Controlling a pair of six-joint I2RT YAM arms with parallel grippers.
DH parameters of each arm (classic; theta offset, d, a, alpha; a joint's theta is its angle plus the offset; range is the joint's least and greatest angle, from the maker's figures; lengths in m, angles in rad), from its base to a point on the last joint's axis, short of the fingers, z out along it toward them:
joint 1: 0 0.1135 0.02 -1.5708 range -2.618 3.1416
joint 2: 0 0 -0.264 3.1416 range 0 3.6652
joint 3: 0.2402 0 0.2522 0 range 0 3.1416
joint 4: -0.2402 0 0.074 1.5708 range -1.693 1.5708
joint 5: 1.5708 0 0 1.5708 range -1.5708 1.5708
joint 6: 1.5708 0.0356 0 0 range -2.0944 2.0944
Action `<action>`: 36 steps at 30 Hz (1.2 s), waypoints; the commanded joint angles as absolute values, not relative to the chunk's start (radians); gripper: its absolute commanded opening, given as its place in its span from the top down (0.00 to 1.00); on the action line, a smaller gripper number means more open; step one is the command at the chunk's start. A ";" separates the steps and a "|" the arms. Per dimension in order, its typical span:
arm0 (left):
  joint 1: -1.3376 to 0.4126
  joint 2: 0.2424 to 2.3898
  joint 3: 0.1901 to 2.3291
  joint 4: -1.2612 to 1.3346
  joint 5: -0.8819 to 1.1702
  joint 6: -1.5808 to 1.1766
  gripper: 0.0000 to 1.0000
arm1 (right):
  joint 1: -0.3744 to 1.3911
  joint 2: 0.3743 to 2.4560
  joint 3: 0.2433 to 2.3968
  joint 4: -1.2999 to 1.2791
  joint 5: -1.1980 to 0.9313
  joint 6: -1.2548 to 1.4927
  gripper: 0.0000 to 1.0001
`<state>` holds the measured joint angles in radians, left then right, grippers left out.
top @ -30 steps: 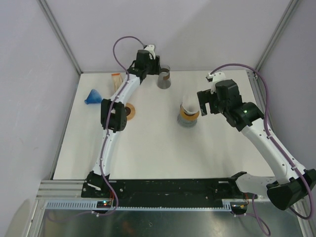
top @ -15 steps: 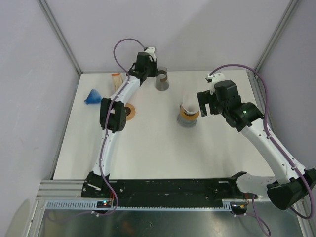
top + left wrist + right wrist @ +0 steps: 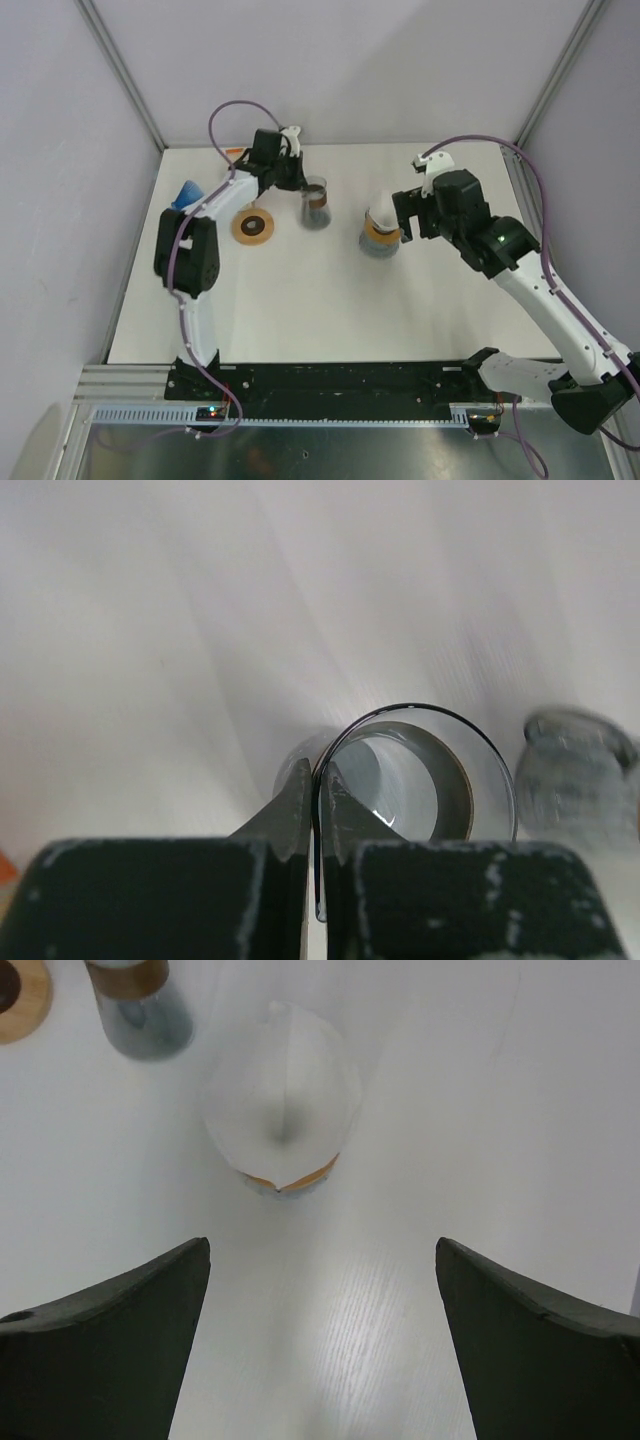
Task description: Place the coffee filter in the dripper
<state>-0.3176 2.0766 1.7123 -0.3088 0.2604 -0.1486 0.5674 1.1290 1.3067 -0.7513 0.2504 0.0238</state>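
Note:
A white coffee filter [image 3: 382, 208] [image 3: 283, 1095] sits point-down in the mouth of the glass dripper [image 3: 379, 240], whose wooden collar [image 3: 305, 1175] shows below it. My right gripper [image 3: 404, 218] [image 3: 323, 1245] is open, just right of the dripper, with nothing between its fingers. My left gripper [image 3: 302, 186] [image 3: 318, 776] is shut on the rim of a clear glass cup [image 3: 316, 204] [image 3: 420, 780], left of the dripper. The dripper appears blurred at the right of the left wrist view [image 3: 580, 765].
A round wooden coaster [image 3: 253, 226] [image 3: 15, 990] lies left of the glass cup. A blue funnel [image 3: 187, 194] rests near the table's left edge. An orange-brown item [image 3: 235, 155] at the back left is partly hidden by the arm.
My left gripper shut on the glass cup's rim and carried it from the back of the table forward and left. The right gripper edged slightly toward the dripper.

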 commanded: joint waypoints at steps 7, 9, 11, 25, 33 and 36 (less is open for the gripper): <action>-0.340 1.600 1.256 -0.170 0.323 -0.087 1.00 | 0.712 1.066 1.313 -0.709 0.205 0.124 0.01; -0.349 1.507 1.150 -0.101 0.322 -0.083 1.00 | 0.749 1.069 1.314 -0.697 0.209 0.137 0.01; -0.359 1.419 1.045 -0.034 0.336 -0.072 1.00 | 0.785 1.072 1.317 -0.686 0.214 0.149 0.01; -0.403 1.124 0.643 0.165 0.427 -0.026 1.00 | 0.975 1.123 1.340 -0.645 0.283 0.192 0.01; -0.429 1.137 0.599 0.174 0.427 0.059 1.00 | 0.997 1.152 1.341 -0.653 0.316 0.184 0.01; -0.429 1.146 0.578 0.198 0.434 0.071 1.00 | 0.998 1.158 1.341 -0.657 0.320 0.177 0.01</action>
<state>-0.4210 1.1519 0.5903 0.0940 0.4038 0.0235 0.9920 1.1542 1.3075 -0.6758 0.2844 0.1761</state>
